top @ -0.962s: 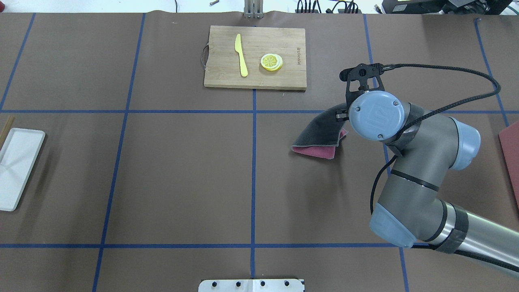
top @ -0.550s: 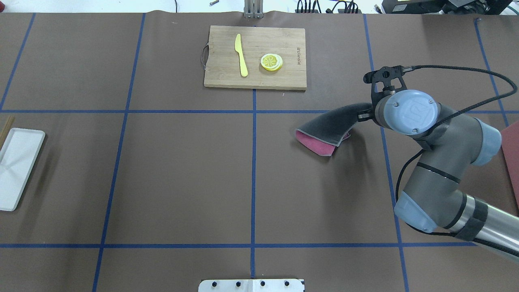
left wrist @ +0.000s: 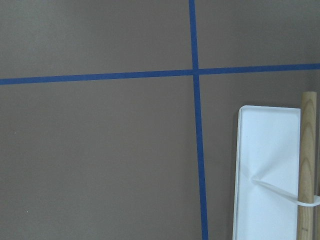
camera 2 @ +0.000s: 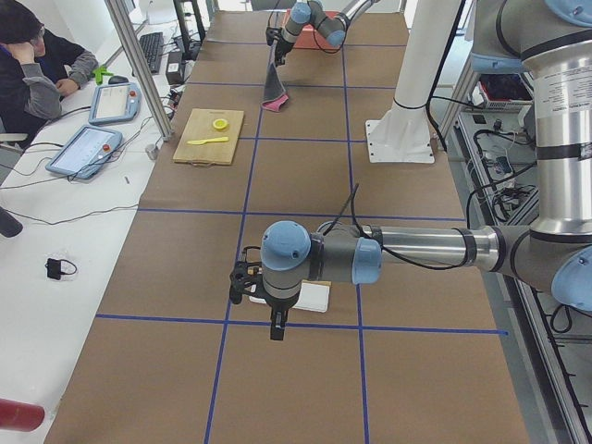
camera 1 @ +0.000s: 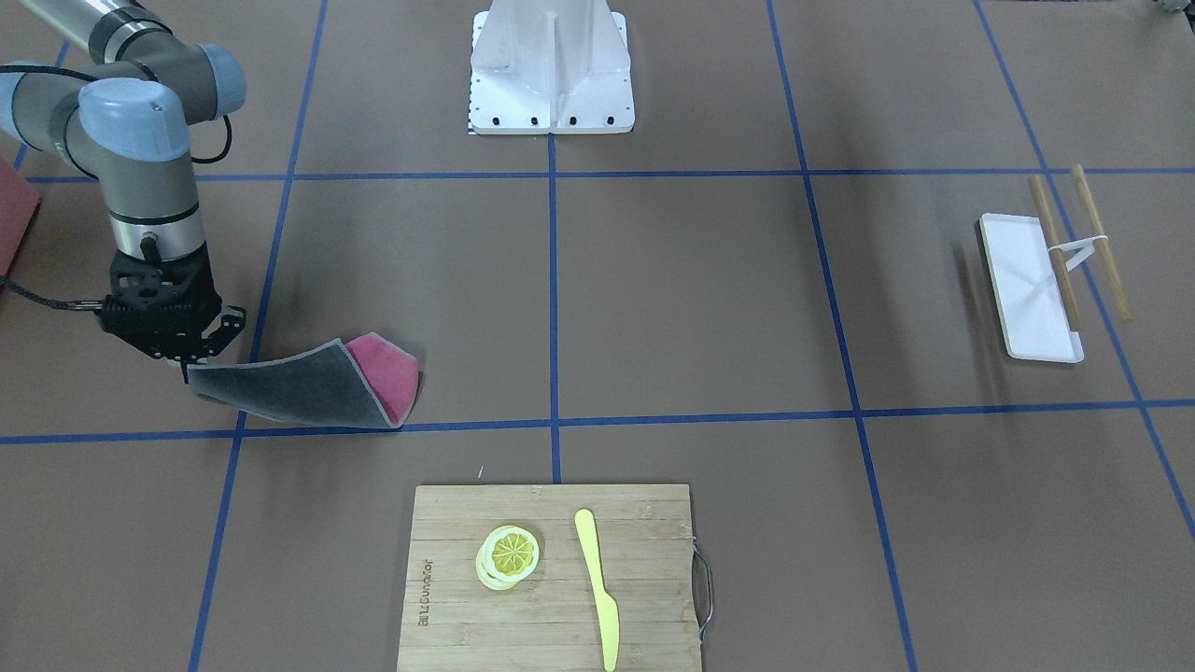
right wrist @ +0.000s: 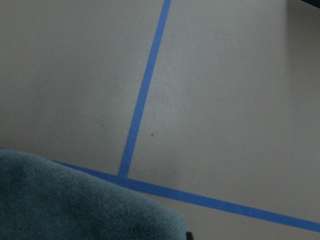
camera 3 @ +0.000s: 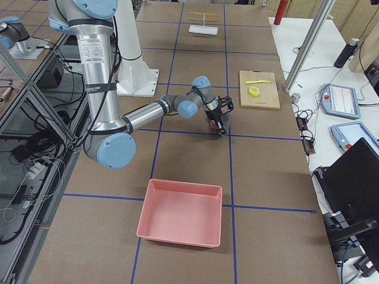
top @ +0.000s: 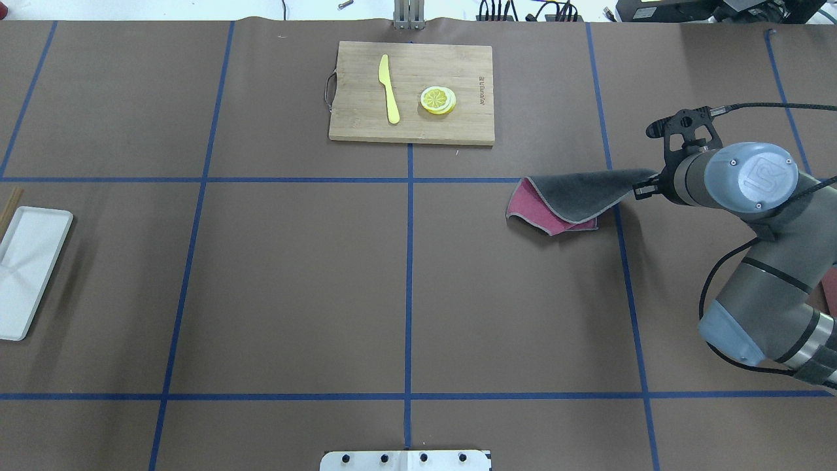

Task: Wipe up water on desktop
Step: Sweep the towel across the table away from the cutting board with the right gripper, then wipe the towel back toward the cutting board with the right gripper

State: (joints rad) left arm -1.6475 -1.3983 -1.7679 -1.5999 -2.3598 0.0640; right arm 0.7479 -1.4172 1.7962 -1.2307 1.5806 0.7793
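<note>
One arm is busy: the right gripper (top: pixel 644 188) pinches a corner of a grey cloth (top: pixel 579 195) with a pink underside, that corner raised while the other end lies folded on the brown desktop (top: pixel 294 275), beside a blue tape crossing. Over by the white tray (camera 2: pixel 310 296) the left gripper (camera 2: pixel 277 331) points down; whether its fingers are spread I cannot tell

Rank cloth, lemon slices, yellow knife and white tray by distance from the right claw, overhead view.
From the right claw:
1. cloth, gripped at its edge.
2. lemon slices, right part of the cutting board.
3. yellow knife, same board, further left.
4. white tray, far left edge.
</note>
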